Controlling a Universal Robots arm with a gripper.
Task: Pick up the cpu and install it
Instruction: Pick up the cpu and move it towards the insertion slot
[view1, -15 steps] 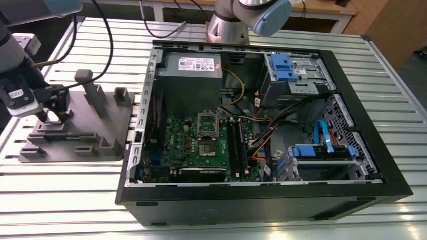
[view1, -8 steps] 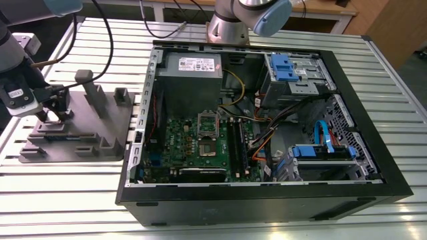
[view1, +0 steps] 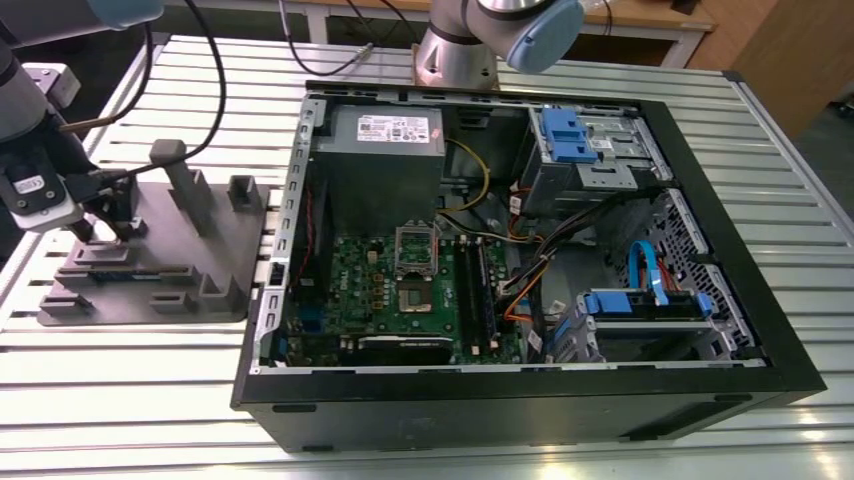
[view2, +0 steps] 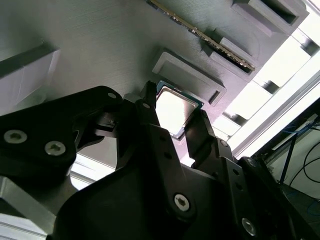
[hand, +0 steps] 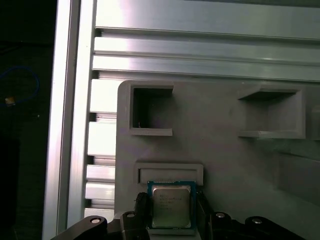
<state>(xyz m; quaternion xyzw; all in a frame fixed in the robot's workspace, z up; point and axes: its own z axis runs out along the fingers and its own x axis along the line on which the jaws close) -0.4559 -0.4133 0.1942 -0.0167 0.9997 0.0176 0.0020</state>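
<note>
Cpu: the cpu (hand: 171, 206) sits between the fingers, silvery top facing up, on the grey holder tray (hand: 225, 150). It is just beside a low raised ledge (hand: 170, 172) of that tray. You cannot tell whether it rests on the tray or is just clear of it.
Fingers: in the first wrist view you see one black finger (hand: 143, 210) against each of two opposite edges of the chip. They are drawn in narrow and clamp it. The second wrist view shows the same grip, a finger (view2: 150, 112) on either side of the bright metal top (view2: 174, 107).
Gripper: the gripper (view1: 107, 232) hangs low over the tray at the exterior view's left, pointing down, with cables trailing from the wrist.
Tray: the tray (view1: 200, 235) carries several raised blocks and open pockets. A long memory stick (view2: 200, 35) stands on edge in a slot near the chip.
Computer case: an open black computer case (view1: 534, 405) lies on its side to the exterior view's right of the tray, well apart from the gripper.
Socket: on the green motherboard (view1: 360, 270) inside, the silver socket frame (view1: 416, 262) shows, with its retaining plate raised.
Surface: tray and case both rest on a slatted metal surface (view1: 134, 385).
</note>
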